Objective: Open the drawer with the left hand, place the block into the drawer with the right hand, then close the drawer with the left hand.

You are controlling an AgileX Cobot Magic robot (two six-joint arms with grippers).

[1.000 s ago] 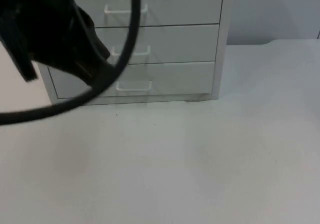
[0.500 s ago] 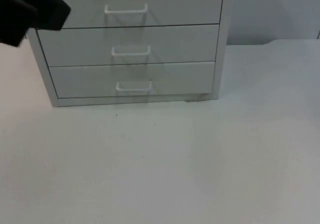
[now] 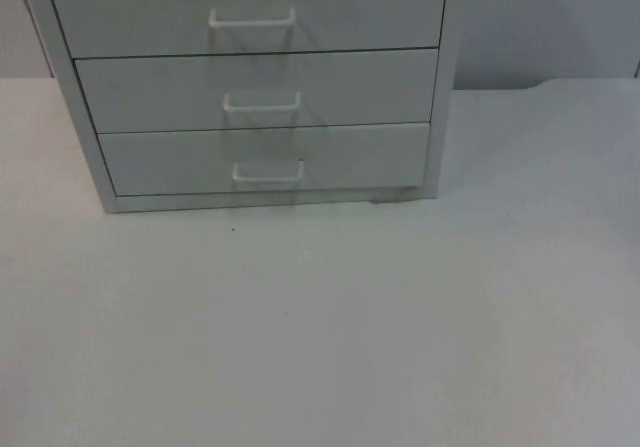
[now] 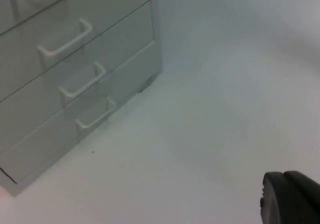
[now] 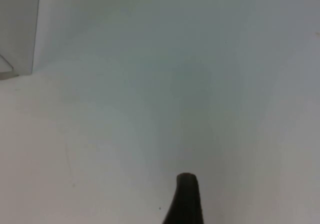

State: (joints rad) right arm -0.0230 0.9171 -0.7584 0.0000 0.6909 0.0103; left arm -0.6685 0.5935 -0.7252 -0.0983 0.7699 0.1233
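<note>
From the top view, a white drawer cabinet [image 3: 250,87] stands on the white counter [image 3: 330,327], its 3 visible drawers all closed. The left wrist view looks at 4 closed drawer fronts, with the left gripper [image 4: 290,201] above bare counter; finger state cannot be told. The right wrist view has the right gripper [image 5: 184,199] over bare counter near the cabinet corner; its finger state cannot be told either.

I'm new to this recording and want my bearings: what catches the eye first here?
The white drawer cabinet stands at the back of the white table, its drawers all shut, each with a white handle. A black fingertip of the left gripper hangs over bare table in front of it; the right gripper hangs beside the cabinet.
</note>
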